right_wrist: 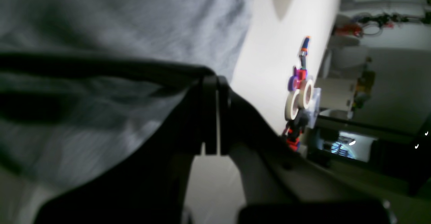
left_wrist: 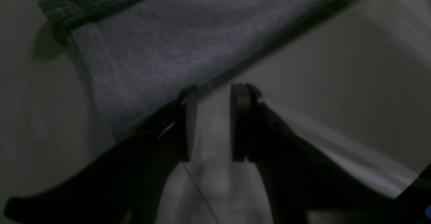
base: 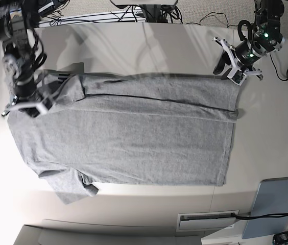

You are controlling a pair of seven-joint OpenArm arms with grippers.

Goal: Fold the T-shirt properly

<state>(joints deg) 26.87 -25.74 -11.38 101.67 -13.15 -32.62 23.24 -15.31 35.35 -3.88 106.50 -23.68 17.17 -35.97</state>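
Heather-grey cotton fills most of my base view: the large short-sleeved T-shirt [base: 128, 138] lies spread flat on the pale off-white table [base: 154, 46], plain side up, with its upper long edge folded over into a narrow band.

My left gripper [base: 229, 65] sits just off the shirt's corner at the hem end. In the left wrist view its two black fingers [left_wrist: 240, 123] stand parted with only bare table between them; the grey fabric edge runs just beyond and to one side of the tips, so I have hold of nothing there.

My right gripper [base: 27, 104] is at the sleeve end, raised well above the table. Through the right wrist camera its pads are pressed together, shirt fabric lying beside and past them. Whether any cloth is pinched, I cannot tell.
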